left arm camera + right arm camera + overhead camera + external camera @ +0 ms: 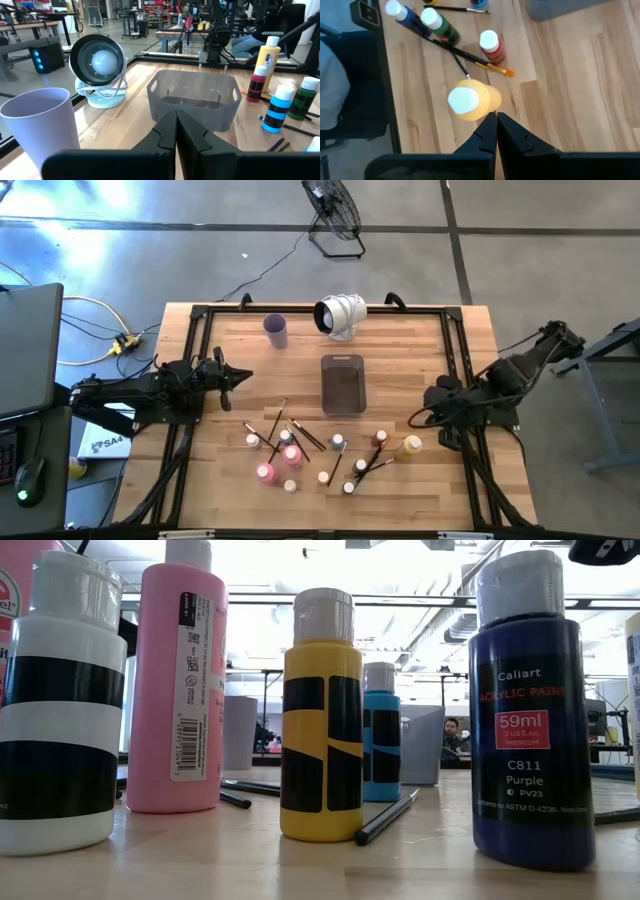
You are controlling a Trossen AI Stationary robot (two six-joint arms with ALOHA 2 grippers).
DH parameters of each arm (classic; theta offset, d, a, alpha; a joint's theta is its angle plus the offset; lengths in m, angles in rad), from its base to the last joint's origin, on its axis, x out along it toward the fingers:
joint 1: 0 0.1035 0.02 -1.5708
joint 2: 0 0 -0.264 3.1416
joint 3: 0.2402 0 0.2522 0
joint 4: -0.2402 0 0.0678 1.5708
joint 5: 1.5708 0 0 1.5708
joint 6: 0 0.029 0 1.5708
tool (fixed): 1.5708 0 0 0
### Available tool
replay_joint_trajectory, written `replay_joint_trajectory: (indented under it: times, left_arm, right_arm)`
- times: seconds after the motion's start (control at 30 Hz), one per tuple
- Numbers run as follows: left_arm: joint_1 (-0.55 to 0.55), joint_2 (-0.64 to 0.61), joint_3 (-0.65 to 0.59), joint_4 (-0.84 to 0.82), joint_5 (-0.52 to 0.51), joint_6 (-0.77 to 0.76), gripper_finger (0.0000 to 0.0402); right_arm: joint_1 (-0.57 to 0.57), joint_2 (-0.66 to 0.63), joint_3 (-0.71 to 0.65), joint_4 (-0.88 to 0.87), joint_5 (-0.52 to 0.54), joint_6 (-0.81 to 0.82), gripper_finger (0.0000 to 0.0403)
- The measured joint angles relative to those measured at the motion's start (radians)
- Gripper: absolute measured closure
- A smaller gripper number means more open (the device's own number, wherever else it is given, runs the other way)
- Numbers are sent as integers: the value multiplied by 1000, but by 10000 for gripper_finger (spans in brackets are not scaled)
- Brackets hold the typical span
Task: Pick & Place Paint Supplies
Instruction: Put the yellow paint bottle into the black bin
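Start at the tabletop's near edge, where your supplies lie: a loose spread of paint bottles (290, 456) and thin brushes (305, 436), all standing or lying free, none yet in the grey tray (343, 384) just behind them at the middle. Both pincers are clenched and grasping nothing. The right pincer (496, 120) hovers over the right end of the spread, directly above the yellow bottle (476, 101), so I judge that bottle the natural first pick. You will need to release the fingers before descending, then come down straight so they straddle the white cap and body instead of knocking it; a red-labelled bottle (492, 46) and an orange-tipped brush (485, 64) sit near it, so keep the approach narrow.

The bottles look like smooth, rigid plastic with white caps, upright and likely to tip if nudged off-centre; the two pink ones (266, 472) are larger. The brushes are slim, dark and wooden-handled, some crossed or lying against bottles, and will probably roll.

The left pincer (176, 120) waits by the left edge, pointing at the tray. Farther back, toward the far edge, stand the lilac cup (276, 330) and a white lamp (342, 316).
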State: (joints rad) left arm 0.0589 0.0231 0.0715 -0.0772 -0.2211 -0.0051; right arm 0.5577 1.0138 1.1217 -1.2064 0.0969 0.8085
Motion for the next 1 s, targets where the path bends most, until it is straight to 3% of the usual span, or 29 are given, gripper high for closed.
replay_joint_trajectory:
  times: [0.47, 0.8, 1.0]
  left_arm:
    - [0, 0, 0, -2, -2, 0, 402]
    - [0, 0, 0, -2, -2, 0, 402]
    - [0, 0, 0, -3, -2, 0, 402]
  right_arm:
    - [-65, 8, 0, 14, -65, 140, 388]
    - [-56, 71, 0, 20, -95, 33, 249]
    - [-31, 125, 0, 24, -133, -45, 214]
